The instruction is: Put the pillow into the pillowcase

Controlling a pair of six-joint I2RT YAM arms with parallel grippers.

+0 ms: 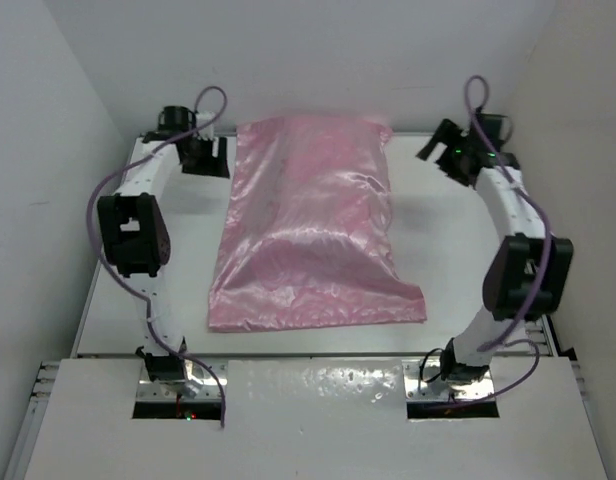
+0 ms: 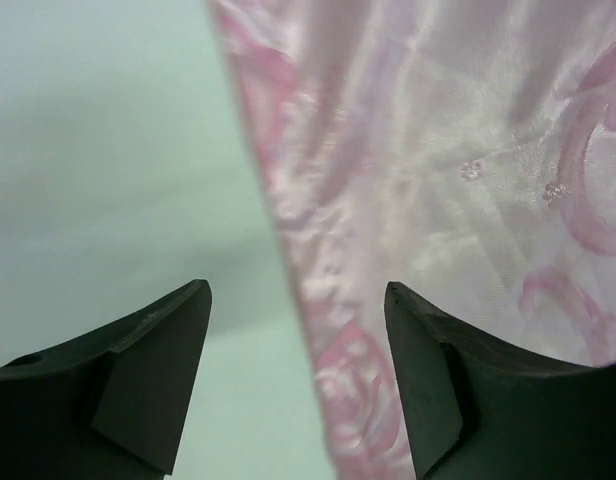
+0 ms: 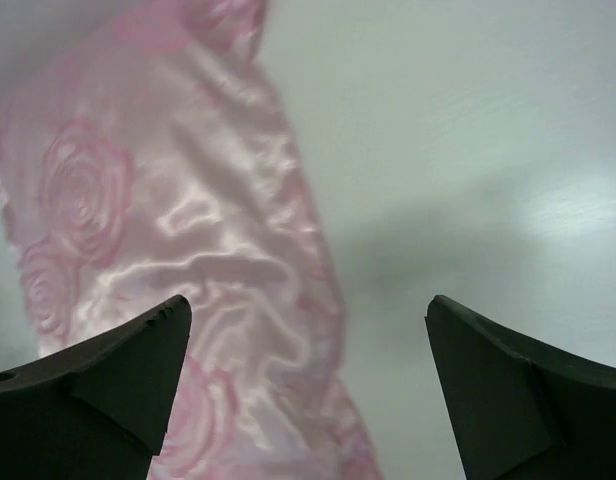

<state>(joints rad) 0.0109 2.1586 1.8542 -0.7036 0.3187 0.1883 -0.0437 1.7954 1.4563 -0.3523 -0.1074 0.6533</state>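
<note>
The pink satin pillowcase [image 1: 308, 225] lies lengthwise on the white table, bulging and crinkled, with a rose pattern. The pillow is hidden; no cream cushion shows anywhere. My left gripper [image 1: 202, 155] is open at the far left, just beside the pillowcase's far left edge; in the left wrist view [image 2: 298, 330] that edge [image 2: 328, 330] runs between its open jaws. My right gripper [image 1: 440, 150] is open at the far right, apart from the fabric; in the right wrist view [image 3: 308, 340] the pillowcase [image 3: 188, 260] lies by its left finger.
White walls close in the table [image 1: 448, 250] on the left, back and right. A raised white shelf [image 1: 308, 400] with both arm bases runs along the near edge.
</note>
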